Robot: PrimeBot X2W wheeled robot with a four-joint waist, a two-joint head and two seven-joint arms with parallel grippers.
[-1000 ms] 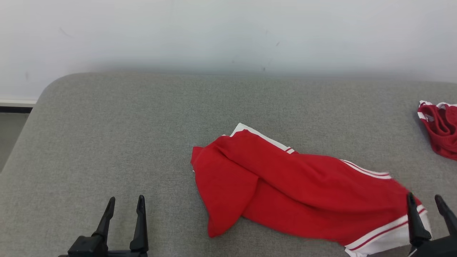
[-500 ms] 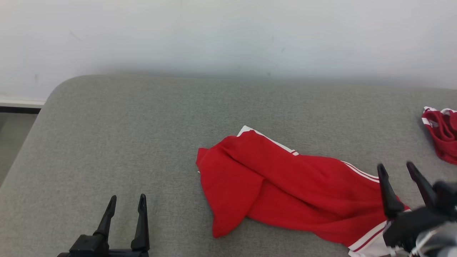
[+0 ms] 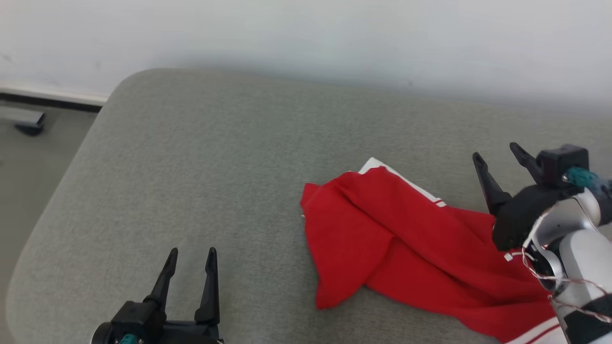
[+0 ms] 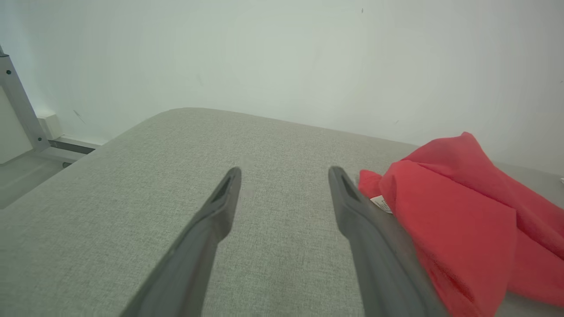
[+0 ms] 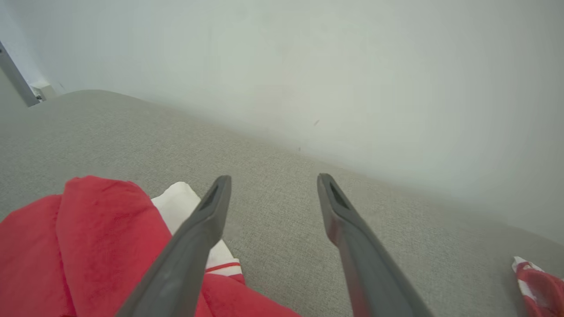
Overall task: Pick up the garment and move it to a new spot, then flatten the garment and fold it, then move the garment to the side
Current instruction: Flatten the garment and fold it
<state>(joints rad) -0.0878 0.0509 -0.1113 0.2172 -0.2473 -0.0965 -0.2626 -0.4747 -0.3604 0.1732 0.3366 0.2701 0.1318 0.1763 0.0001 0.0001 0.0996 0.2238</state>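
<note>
The red garment (image 3: 411,248) lies crumpled on the grey fabric-covered bench (image 3: 215,157), right of its middle. Its long axis runs on a slant, from a white-banded corner on the far side down toward the near right, where a white and red striped hem runs out of the head view. A loose flap folds over at its left end.

The right pincer (image 3: 495,152) is clearly the nearer one. It hangs over the garment's far right edge with its two fingers spread wide and nothing between them. In the right wrist view the cloth sits to the lower left of that pincer (image 5: 274,177), and the left finger crosses in front of the white band. Bare bench lies between and ahead of the tips. How high it stands above the fabric is hard to judge from these angles, though it seems to be off the cloth.

The left pincer (image 3: 193,251) sits at the near left, also wide open and empty, well apart from the garment. In its own wrist view the flap end (image 4: 458,211) lies off to the right of the fingers.

So the pick probably falls to the right arm, which would need to come back and to its left and then down onto the edge. A second red piece (image 5: 539,281) lies further right.
</note>
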